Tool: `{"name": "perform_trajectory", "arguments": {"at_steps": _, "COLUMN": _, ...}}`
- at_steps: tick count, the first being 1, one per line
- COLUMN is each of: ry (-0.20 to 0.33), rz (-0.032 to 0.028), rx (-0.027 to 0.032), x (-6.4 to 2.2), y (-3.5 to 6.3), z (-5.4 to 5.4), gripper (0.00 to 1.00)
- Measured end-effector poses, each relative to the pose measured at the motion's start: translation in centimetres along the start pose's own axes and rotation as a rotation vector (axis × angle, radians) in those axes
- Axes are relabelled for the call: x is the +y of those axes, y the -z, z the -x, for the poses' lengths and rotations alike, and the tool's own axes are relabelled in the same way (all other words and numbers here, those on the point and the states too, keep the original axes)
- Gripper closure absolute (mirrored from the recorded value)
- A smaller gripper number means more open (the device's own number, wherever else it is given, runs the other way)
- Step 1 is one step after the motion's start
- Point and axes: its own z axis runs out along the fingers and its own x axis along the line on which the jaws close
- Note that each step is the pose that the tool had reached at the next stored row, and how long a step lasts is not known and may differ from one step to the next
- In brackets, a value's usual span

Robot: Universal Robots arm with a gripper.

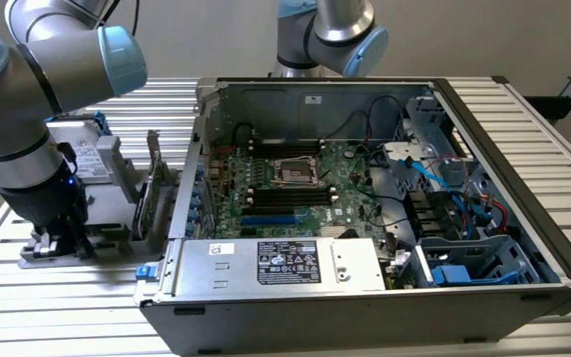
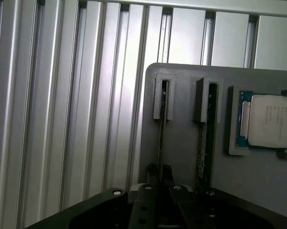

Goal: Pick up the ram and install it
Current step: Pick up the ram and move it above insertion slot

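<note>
Ribbed aluminium table [image 1: 47, 297]; plain beige wall [image 1: 206, 37] behind; even light.

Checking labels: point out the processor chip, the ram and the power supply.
processor chip [image 2: 273, 120]: wrist view, silver lid's middle.
ram [image 2: 161, 138]: wrist view, thin edge, the stick farther from the processor chip.
power supply [image 1: 285, 262]: exterior view, its black label.

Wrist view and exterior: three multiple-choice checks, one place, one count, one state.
1. Black gripper is: A over the grey holder plate; B inside the computer case; C above the power supply.
2. Slotted brackets on the plate: A one; B two; C four.
3. Thin ram stick at the gripper: A on edge in its slot; B in the motherboard; C flat on the table.
Key: A, it hangs at the plate; B, two brackets show; A, it stands in a bracket slot.
</note>
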Motion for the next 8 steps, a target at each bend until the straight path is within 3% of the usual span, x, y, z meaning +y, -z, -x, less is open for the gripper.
{"name": "perform_trajectory", "arguments": {"at_steps": 8, "ry": -0.002, "rz": 0.0002, "rx": -0.0001, "x": 0.02, "y": 0.32, "z": -0.01, "gripper": 0.86}}
